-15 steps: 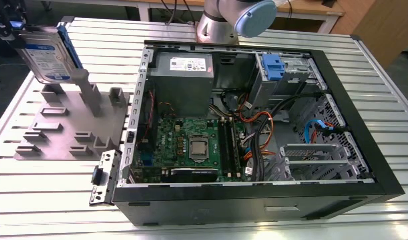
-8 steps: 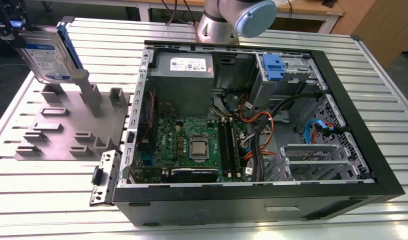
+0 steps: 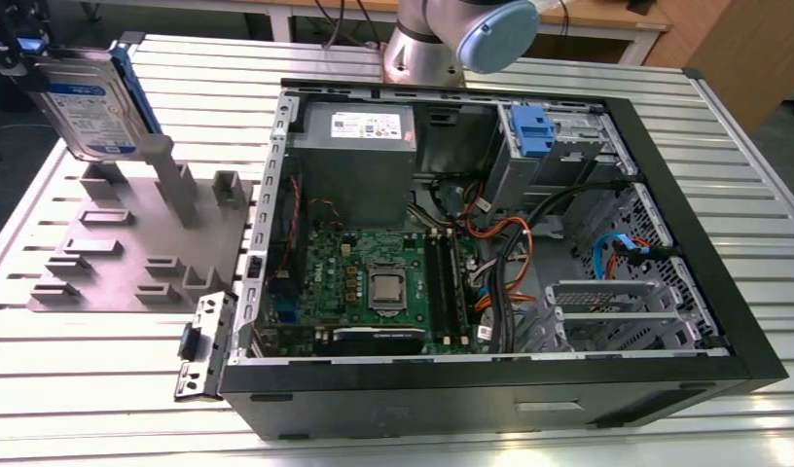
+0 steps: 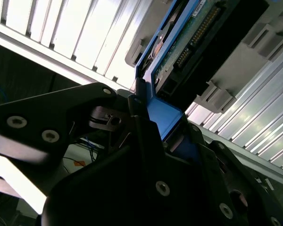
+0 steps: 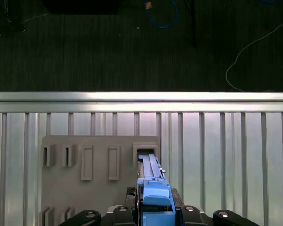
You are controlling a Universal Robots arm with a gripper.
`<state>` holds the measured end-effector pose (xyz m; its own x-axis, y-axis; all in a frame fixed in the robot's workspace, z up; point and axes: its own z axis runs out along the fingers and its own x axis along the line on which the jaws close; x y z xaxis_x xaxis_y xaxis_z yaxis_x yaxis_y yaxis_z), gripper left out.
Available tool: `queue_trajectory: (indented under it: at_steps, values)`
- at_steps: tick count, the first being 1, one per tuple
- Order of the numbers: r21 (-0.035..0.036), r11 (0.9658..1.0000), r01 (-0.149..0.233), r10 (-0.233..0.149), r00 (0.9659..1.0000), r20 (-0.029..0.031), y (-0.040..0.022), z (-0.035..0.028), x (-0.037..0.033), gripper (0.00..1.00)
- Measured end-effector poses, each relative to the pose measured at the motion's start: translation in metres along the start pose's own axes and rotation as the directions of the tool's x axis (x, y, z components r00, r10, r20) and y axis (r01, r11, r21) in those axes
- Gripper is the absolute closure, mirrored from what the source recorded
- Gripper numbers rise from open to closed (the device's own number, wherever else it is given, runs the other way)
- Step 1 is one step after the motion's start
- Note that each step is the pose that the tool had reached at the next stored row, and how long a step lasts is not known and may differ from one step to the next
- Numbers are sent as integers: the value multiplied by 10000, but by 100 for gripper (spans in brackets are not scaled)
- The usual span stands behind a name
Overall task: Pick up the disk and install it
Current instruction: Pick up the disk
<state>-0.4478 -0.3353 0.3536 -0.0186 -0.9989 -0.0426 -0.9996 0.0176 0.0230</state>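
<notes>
The disk (image 3: 96, 105) stands on edge at the exterior view's far left, a silver drive with a white and blue label in a blue carrier frame. Its lower edge is at the tall posts of the grey holder plate (image 3: 125, 255); whether it still rests in a slot I cannot tell. My gripper (image 3: 27, 63) is shut on the disk's upper end. In the first wrist view the disk (image 5: 152, 181) runs edge-on from my gripper (image 5: 155, 214) toward a slot (image 5: 145, 153). The second wrist view shows the fingers (image 4: 146, 136) clamped on the blue frame (image 4: 162, 113), with the disk's circuit side (image 4: 179, 52) beyond.
An open computer case (image 3: 747, 341) lies at the exterior view's middle and right, with motherboard (image 3: 378, 282), cables and a power supply (image 3: 358, 131). A blue bracket (image 3: 533, 131) sits in the drive bay at its back. The arm's base (image 3: 443, 44) stands behind the case on the ribbed metal table (image 3: 86, 379).
</notes>
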Motion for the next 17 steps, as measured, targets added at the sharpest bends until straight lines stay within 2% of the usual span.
queue_trajectory:
  at_steps: [17]
  values:
    - [1,10000,-2,2,10000,0,1,-58,-3,63]
